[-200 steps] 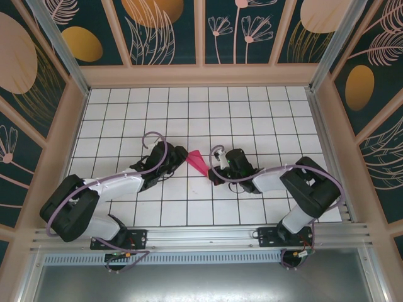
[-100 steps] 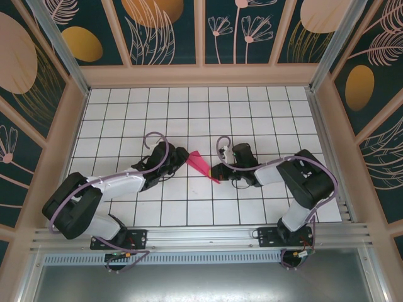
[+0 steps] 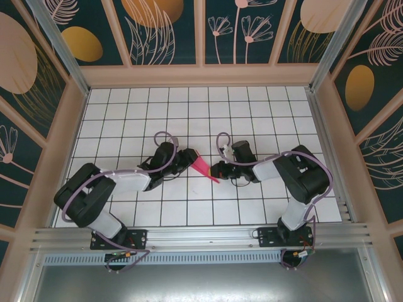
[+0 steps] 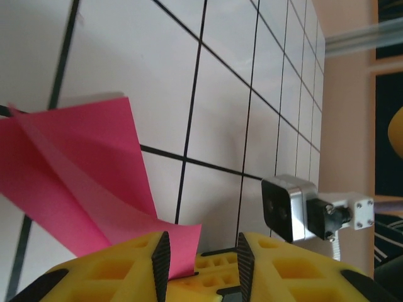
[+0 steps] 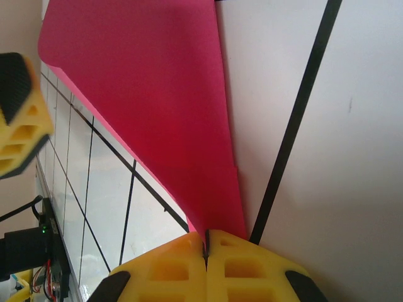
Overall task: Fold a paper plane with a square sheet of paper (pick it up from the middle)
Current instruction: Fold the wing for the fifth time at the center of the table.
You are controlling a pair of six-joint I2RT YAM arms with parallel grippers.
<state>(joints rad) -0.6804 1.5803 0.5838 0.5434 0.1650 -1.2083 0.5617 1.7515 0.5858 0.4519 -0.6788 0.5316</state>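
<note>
Paper is at the middle of the white grid table (image 3: pixel 252 113): the paper plane (image 3: pixel 203 167), a narrow magenta-pink dart, lies slanted between the two arms, with its wide end toward the far left and its pointed end toward the near right. The left gripper (image 3: pixel 188 156) reaches in from the left and meets the wide end, and the right gripper (image 3: pixel 217 170) comes from the right side and meets the pointed end, so the two grippers face each other with the plane between them. From the right wrist camera I see the two yellow fingers (image 5: pixel 245 264) pressed flat together with no gap, and the thin tip of the pink paper runs straight into the line where they join, so this jaw is clenched on the paper plane. The paper fans out wide from that tip, and a lighter fold line runs along its left border. From the left wrist camera the picture is different: the two dark pads (image 4: pixel 160 264) stand clearly apart, so this jaw is released. One corner of the pink paper comes down into the gap close to the left pad. It seems not to be pinched, but whether it touches the pad I cannot tell, the view is too close. A raised crease crosses the paper there, and the grey camera box (image 4: pixel 296 207) of the other arm stands just beyond.
</note>
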